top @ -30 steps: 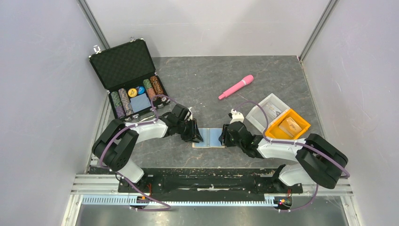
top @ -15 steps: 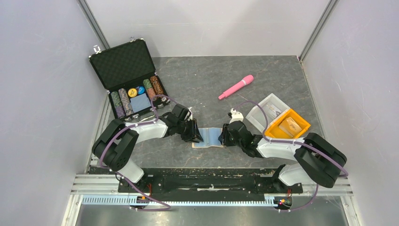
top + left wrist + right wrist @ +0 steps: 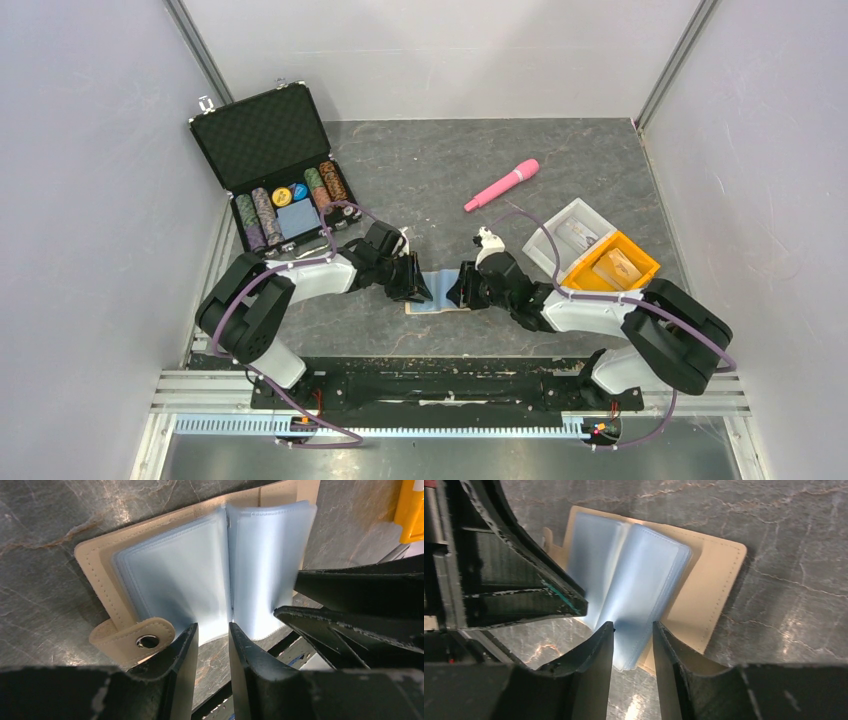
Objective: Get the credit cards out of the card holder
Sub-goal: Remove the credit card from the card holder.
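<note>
Card holder (image 3: 436, 298) lies spread open on the table, just ahead of both sets of fingertips.

Left gripper (image 3: 212, 630): jaws narrowly parted at the sleeves' near edge, snap tab (image 3: 135, 639) beside one finger.

Right gripper (image 3: 633, 629): slim gap, with a corner of the sleeve stack (image 3: 624, 580) reaching into it. Clamped or not, can't tell.

No credit cards visible.

The sleeves look thin, floppy and slick. Best hold is probably a card's exposed edge, with the cover pinned.

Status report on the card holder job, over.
Left gripper, right gripper both slightly open, tips at the edges of the blue sleeves. Card holder lying open, sleeves fanned, no cards showing. Nothing else on it.
</note>
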Robot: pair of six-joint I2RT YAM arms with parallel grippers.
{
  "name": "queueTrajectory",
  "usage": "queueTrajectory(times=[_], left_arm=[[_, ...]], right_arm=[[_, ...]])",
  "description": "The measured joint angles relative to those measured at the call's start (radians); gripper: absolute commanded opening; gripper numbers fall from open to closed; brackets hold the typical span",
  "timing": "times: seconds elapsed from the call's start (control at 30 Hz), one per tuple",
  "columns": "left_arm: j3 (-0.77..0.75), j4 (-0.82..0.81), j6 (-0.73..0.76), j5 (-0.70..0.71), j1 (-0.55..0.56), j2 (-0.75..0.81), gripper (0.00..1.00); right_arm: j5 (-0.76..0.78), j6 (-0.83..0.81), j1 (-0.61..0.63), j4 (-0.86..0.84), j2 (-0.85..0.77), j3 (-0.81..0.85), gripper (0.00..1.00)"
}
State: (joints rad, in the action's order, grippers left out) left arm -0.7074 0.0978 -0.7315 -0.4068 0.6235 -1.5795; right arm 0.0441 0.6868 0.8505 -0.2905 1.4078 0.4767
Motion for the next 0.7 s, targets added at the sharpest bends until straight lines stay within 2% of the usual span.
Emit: queueTrajectory(times=[0.2,0.33,0.4,0.53,0.7], left_arm=[[0.001,-0.002,0.0,-0.002,0.0,0.0,0.37],[0.002,-0.004,0.0,-0.003,0.0,0.0,0.37],[0.002,-0.005,0.0,-0.004,0.0,0.0,0.37],[0.003,-0.005,0.0,-0.006,-0.001,0.0,0.39],[0.008,0.014,-0.014,-0.013,0.0,0.029,0.5]], right_arm=[[-0.011,0.0,0.002,-0.005,0.0,0.015,0.41],[-0.021,0.0,0.001,-0.008,0.008,0.024,0.36],[-0.026,0.001,0.001,-0.011,0.018,0.029,0.27],[-0.01,-0.005,0.001,0.013,0.023,0.037,0.01],[0.039,-0.024,-0.032,0.075,-0.017,0.029,0.0]])
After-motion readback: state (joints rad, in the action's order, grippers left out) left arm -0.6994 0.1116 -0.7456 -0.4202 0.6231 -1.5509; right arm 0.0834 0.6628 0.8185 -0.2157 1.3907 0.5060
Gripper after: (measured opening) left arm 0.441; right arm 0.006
